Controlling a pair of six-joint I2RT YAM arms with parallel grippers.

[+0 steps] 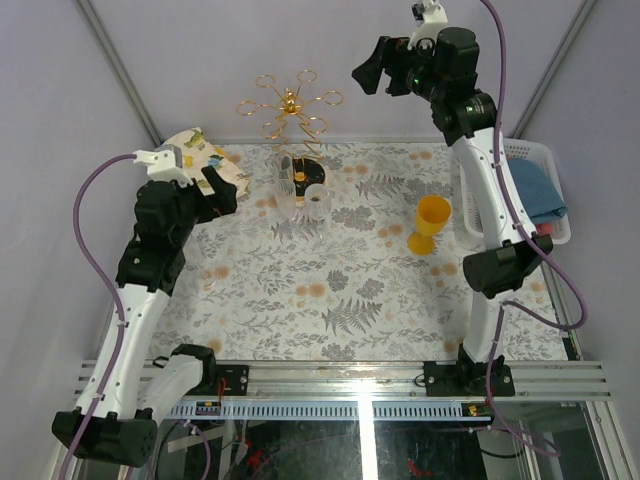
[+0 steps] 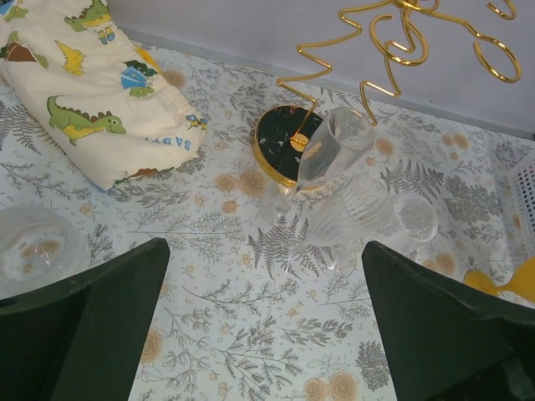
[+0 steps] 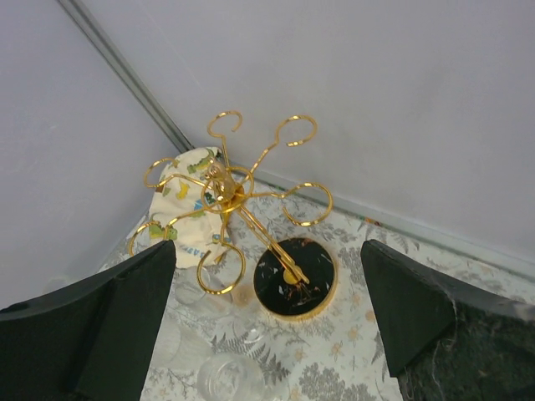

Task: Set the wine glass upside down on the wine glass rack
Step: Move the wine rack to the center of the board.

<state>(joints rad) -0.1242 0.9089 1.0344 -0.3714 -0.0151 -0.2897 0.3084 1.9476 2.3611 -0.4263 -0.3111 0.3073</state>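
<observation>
Nearest, at 9 o'clock on the floral table (image 1: 350, 300), a lone clear glass (image 2: 35, 245) stands upright, just outside the left finger. The left gripper (image 2: 267, 330) hovers over the table at about 10 o'clock. Its two fingers (image 2: 92, 322) are spread as wide as they go, holding and touching nothing, with only tablecloth between them.

At 3 o'clock stands one yellow goblet (image 1: 431, 224). Beyond it, at the table's right edge, is one white basket (image 1: 535, 160) with a blue cloth (image 1: 540, 195) in it.

Farther back, at 12 o'clock, three clear glasses (image 2: 355, 209) cluster upright just beside the rack's foot. One is a tall flute, one is ribbed and one is short.

One dinosaur-print cloth (image 2: 92, 100) lies at 11 o'clock.

The wine glass rack (image 3: 238, 196) stands at 12 o'clock against the far wall on its round black base (image 3: 294, 276). All six ring-ended arms are bare.

The right gripper (image 1: 372, 70) hangs high to the right of the rack. Its two fingers (image 3: 418, 301) are fully parted, gripping nothing.
</observation>
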